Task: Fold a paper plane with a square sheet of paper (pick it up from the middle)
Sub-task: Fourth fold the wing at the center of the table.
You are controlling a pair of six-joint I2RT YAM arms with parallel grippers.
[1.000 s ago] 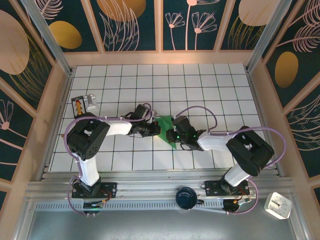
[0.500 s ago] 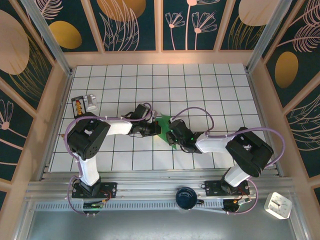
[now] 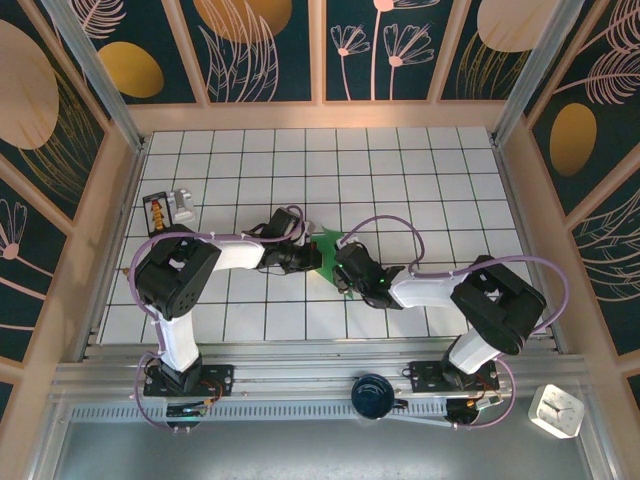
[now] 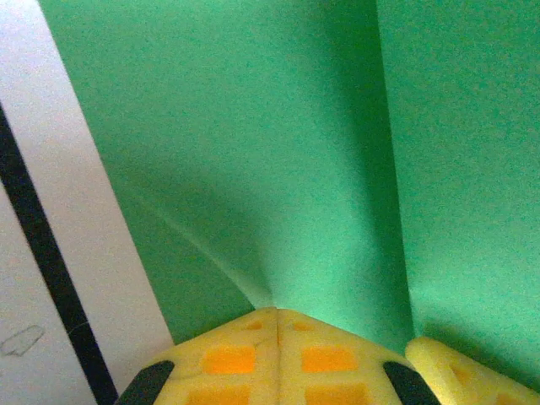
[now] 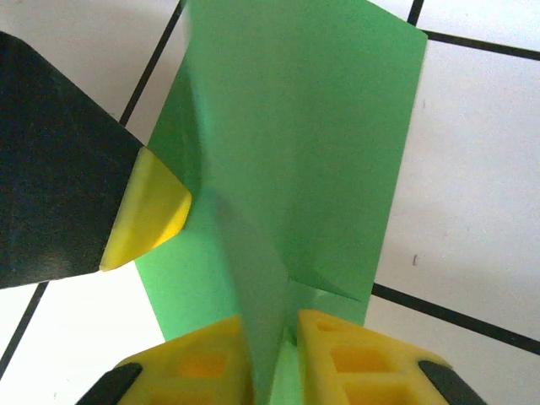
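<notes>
The square sheet of paper [image 3: 328, 243] is green and creased, lying on the tiled table between both grippers. My left gripper [image 3: 316, 259] is shut on the sheet's left edge; in the left wrist view its yellow fingertips [image 4: 277, 314] meet on a crease of the paper [image 4: 278, 135]. My right gripper [image 3: 346, 270] comes in from the right. In the right wrist view an upright flap of the paper [image 5: 295, 152] stands between its slightly open jaws [image 5: 274, 329]. The left gripper's fingertip [image 5: 150, 211] shows beside the paper. The paper plane is still being folded.
A small black and orange box [image 3: 159, 212] and a grey block [image 3: 184, 205] sit at the table's left side. A dark round object [image 3: 372, 393] rests on the front rail, and a white object [image 3: 556, 410] lies outside the frame at bottom right. Wooden walls [image 3: 320, 115] ring the table.
My right gripper has turned a little, almost in place. The left arm has stayed in place, still shut.
</notes>
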